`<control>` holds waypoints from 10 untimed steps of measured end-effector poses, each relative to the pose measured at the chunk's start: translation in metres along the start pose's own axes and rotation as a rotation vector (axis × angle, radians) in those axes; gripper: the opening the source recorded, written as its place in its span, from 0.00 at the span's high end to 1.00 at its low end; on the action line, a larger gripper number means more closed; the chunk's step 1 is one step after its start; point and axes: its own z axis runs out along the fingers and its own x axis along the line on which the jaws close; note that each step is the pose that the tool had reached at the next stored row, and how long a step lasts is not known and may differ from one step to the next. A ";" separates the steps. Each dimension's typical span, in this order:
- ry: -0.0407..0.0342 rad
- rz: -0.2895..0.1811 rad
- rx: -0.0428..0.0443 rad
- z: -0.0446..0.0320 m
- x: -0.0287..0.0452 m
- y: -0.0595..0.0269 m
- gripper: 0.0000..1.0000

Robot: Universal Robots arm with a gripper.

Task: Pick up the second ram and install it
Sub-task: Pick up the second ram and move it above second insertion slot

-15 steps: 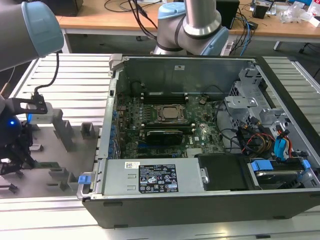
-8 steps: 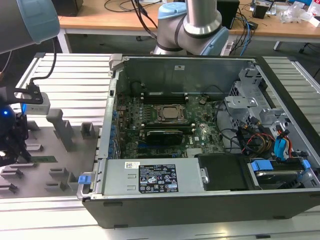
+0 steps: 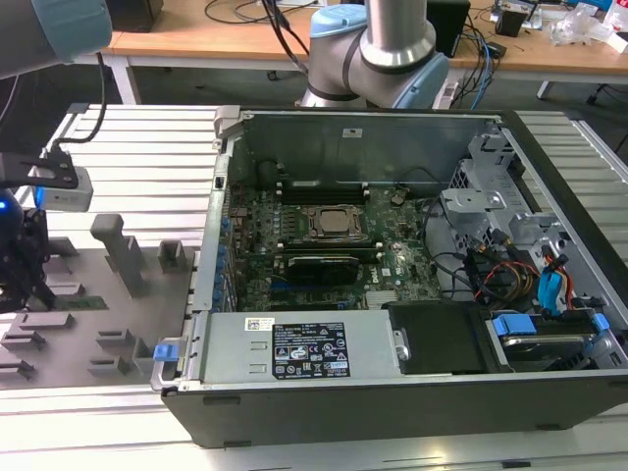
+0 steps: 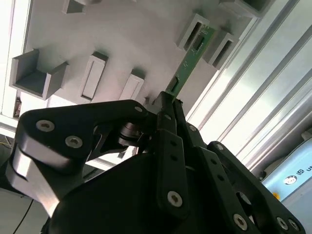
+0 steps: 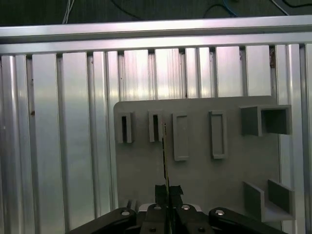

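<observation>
The gripper (image 4: 168,100) has its fingers pressed onto the near end of the second ram (image 4: 188,62), a green stick seen edge-on in the first wrist view. Its far end lies between two grey holder blocks (image 4: 193,30) on the grey plate (image 5: 209,180). Beyond that is the ribbed aluminium table (image 5: 58,146).

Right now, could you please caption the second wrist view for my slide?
Black gripper shut on a thin green circuit-board stick beside grey plastic holder blocks.
</observation>
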 end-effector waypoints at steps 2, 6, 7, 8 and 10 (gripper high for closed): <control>0.0000 0.000 0.0001 -0.0045 -0.0008 0.0001 0.87; -0.0001 0.000 0.0001 -0.0176 -0.0031 0.0002 0.87; 0.0000 0.000 0.0001 -0.0206 -0.0036 0.0002 0.87; -0.0001 0.000 0.0001 -0.0220 -0.0039 0.0003 0.87; 0.0000 0.000 0.0001 -0.0283 -0.0055 0.0004 0.87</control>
